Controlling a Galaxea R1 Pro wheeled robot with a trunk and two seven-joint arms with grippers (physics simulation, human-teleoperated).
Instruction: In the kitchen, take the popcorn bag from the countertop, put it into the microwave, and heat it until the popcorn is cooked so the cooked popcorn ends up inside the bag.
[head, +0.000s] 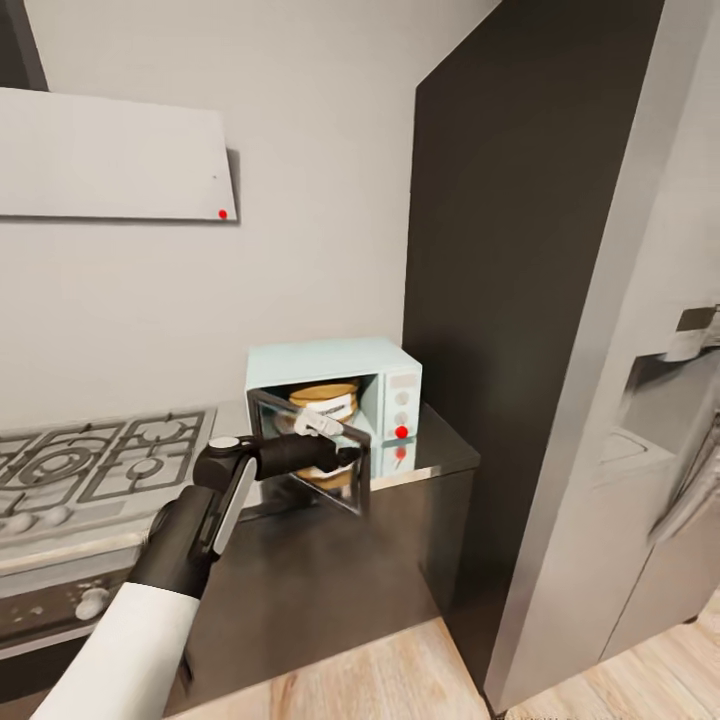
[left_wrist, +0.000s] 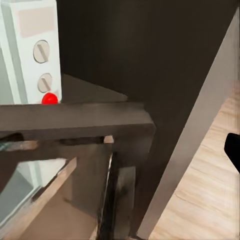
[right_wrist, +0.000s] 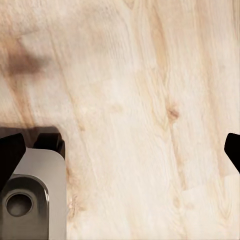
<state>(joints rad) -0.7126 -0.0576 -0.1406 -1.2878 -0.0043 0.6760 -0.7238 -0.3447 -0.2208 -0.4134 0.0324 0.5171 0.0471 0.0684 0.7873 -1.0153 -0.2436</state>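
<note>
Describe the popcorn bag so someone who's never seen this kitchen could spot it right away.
Find the grey countertop running right from the gas hob to the tall dark cabinet. At that end sits a pale mint microwave with its glass door swung open. The popcorn bag is the squat brown paper tub with a white label inside it, the only brown thing there.

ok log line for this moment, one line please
stage: closing door | popcorn bag: inside microwave | microwave door: partly open | left claw: at door | right claw: over wood floor
</note>
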